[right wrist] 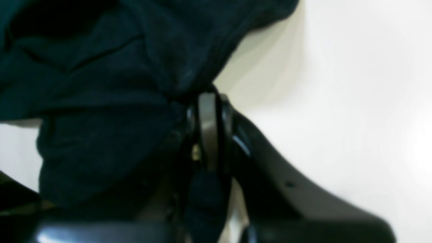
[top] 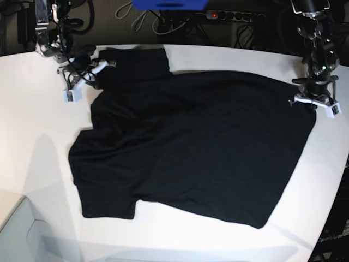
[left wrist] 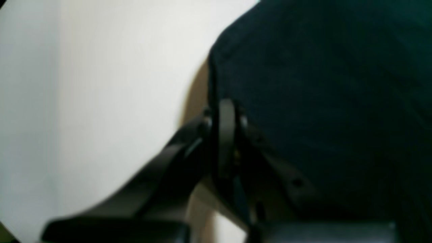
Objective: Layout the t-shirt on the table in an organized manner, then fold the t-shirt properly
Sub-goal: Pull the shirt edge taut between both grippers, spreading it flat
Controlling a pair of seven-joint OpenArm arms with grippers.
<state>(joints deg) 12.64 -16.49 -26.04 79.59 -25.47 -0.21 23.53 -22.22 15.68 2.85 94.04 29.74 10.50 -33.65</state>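
Note:
The black t-shirt lies spread over the white table, one sleeve at the far left and one at the near left. My left gripper sits at the shirt's far right corner. In the left wrist view it is shut on the shirt's edge over the table. My right gripper is at the far left sleeve. In the right wrist view it is shut on bunched shirt fabric well above the table. No print shows.
A power strip, cables and a blue object lie behind the table's far edge. The table's curved edge runs close to the shirt on the right. A pale lower surface shows at the near left corner.

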